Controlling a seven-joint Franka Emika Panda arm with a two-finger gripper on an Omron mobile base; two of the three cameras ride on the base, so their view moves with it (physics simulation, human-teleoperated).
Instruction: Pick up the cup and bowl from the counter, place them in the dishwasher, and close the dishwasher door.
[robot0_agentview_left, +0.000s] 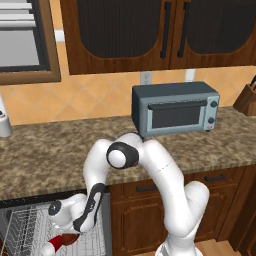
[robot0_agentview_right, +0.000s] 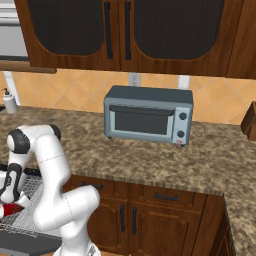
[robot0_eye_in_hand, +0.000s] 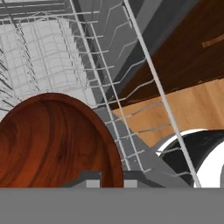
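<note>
Reddish-brown wood-grained bowl (robot0_eye_in_hand: 52, 140); white wire rack (robot0_eye_in_hand: 57, 48); speckled brown-tan counter (robot0_agentview_left: 50, 155); grey-blue toaster oven (robot0_agentview_left: 175, 111); dark wooden cabinets (robot0_agentview_right: 145, 215).

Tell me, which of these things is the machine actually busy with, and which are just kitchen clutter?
Part of the job:
- bowl, held in the shut pincer
- dishwasher with its white wire rack, open
- counter

Just lying about:
- toaster oven
- knife block
- white dispenser bottle
- upper cabinets
</note>
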